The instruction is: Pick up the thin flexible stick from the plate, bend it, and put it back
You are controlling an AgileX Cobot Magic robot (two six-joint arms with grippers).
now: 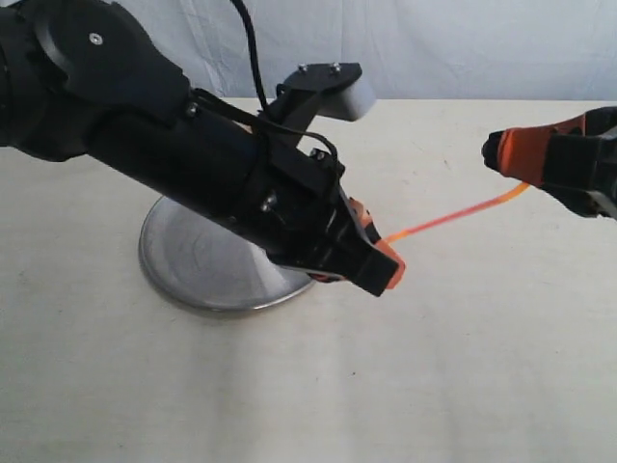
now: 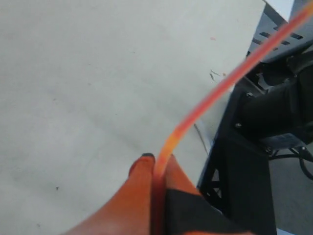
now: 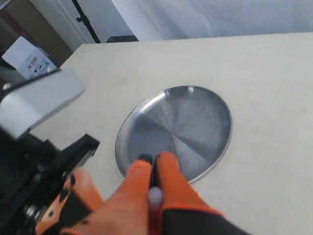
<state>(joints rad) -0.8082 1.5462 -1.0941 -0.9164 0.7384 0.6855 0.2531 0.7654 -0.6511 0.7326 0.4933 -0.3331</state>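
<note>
The matte, cream tabletop (image 1: 318,405) fills the foreground. Over it the bulky black left arm (image 1: 183,154) is stretched, and much of the plate (image 1: 183,275) is hidden behind it in the exterior view. The plate is a round, shallow dish of brushed metal with a low rim. Its whole face is seen only from the right wrist.

The left hand (image 1: 386,270) is pressed together just past the plate's rim, its orange pads pinching one end of the stick (image 1: 453,216). The stick is a very thin, smooth pink-orange strand, held in the air off the plate and spanning the gap to the right hand (image 1: 496,154) in a gentle bow. That hand is likewise closed on it, and a whitish tip is seen between its pads in the wrist view.

A grey-white camera housing (image 1: 345,95) and a black cable (image 1: 253,53) are carried on the left arm. Farther back, wrinkled white cloth (image 1: 434,43) is hung behind the tabletop, and a cardboard box (image 3: 27,61) is seen beyond its edge.
</note>
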